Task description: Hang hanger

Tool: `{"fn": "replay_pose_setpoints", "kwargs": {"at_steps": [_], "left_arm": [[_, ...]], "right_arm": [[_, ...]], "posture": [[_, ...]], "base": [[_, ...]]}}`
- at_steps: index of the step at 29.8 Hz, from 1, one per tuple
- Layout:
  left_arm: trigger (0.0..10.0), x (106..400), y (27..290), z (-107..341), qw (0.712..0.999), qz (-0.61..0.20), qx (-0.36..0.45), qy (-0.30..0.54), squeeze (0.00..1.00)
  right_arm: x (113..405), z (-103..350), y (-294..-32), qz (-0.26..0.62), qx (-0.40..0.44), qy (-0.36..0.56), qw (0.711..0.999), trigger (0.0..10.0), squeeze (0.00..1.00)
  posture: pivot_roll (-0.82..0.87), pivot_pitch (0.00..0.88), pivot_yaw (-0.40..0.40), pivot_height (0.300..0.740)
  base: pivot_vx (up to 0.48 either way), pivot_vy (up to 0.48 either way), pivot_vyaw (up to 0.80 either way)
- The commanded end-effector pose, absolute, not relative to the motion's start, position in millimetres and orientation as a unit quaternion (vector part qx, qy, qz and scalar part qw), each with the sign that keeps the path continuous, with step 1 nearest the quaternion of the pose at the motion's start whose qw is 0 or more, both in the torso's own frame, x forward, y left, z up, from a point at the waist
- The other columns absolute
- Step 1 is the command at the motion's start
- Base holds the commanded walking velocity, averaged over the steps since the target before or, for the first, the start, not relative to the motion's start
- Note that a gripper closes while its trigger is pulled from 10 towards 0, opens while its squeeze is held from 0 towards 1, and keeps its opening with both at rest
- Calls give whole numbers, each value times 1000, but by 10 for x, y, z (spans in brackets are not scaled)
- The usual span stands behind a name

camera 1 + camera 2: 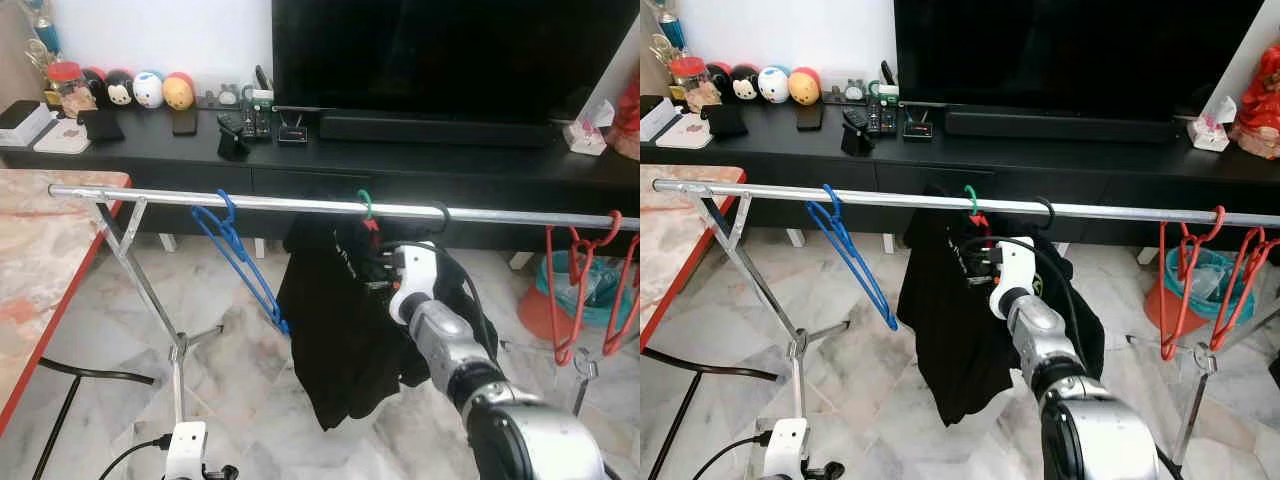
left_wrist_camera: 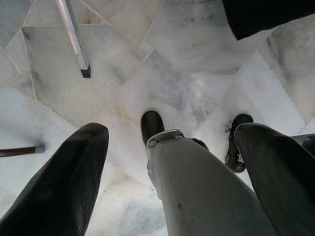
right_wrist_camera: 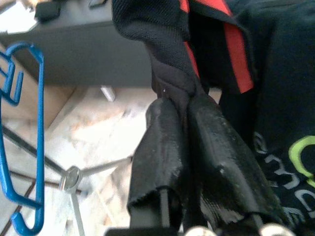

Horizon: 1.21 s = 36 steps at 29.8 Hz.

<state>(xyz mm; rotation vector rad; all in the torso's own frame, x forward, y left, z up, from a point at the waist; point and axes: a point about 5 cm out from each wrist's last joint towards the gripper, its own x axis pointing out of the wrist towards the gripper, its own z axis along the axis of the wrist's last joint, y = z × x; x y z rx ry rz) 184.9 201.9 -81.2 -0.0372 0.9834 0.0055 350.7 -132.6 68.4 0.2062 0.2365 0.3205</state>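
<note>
Rail [image 1: 300, 204], garment [image 1: 340, 330], unreadable green print

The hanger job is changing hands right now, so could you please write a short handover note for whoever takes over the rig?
Right gripper: raised at the rail, fingers shut on a fold of the black garment.
Left gripper: hanging idle, open, pointing at the marble floor.
Things: the garment's green hook is at the metal rail, between the empty blue hanger and the red hangers.
Done: the hanger with the garment has been brought up to the rail.
Left: hang the green hook on the rail, then open the right gripper, let go of the fabric and draw the arm back without dragging the garment along.
</note>
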Motion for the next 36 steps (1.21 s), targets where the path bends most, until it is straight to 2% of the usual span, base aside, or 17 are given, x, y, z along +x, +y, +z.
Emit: {"fn": "replay_pose_setpoints", "kwargs": {"at_steps": [1, 8, 17, 28, 30, 36], "left_arm": [[10000, 1804, 2028, -833, 876, -3, -14, 483, 0], [10000, 1806, 2048, -827, 876, -8, -9, 481, 0], [10000, 1804, 2075, -822, 876, -13, 1, 481, 0], [10000, 1810, 2084, -816, 877, -19, 6, 479, 0], [10000, 1819, 2085, -811, 879, -18, 8, 477, 0], [10000, 1833, 2086, -804, 881, -16, 8, 473, 0]], "right_arm": [[3599, 927, -1400, 142, 117, 39, 982, 10000, 0], [3452, 815, -1330, 160, 86, 24, 983, 10000, 0], [3143, 525, -1364, 148, 66, 39, 986, 10000, 0], [3065, 490, -1351, 144, 55, 42, 987, 10000, 0], [2978, 412, -1429, 130, -3, 47, 990, 10000, 0], [2860, 296, -1438, 128, -4, 61, 990, 10000, 0]], "posture": [[0, 0, -31, 740], [-17, 0, -26, 740], [-35, 0, -15, 740], [-30, 0, -16, 740], [-39, 0, -13, 740], [-43, 0, -13, 740]], "base": [[0, 0, 0], [0, 0, 0], [0, 0, 0], [0, 0, 0], [0, 0, 0], [0, 0, 0]]}}
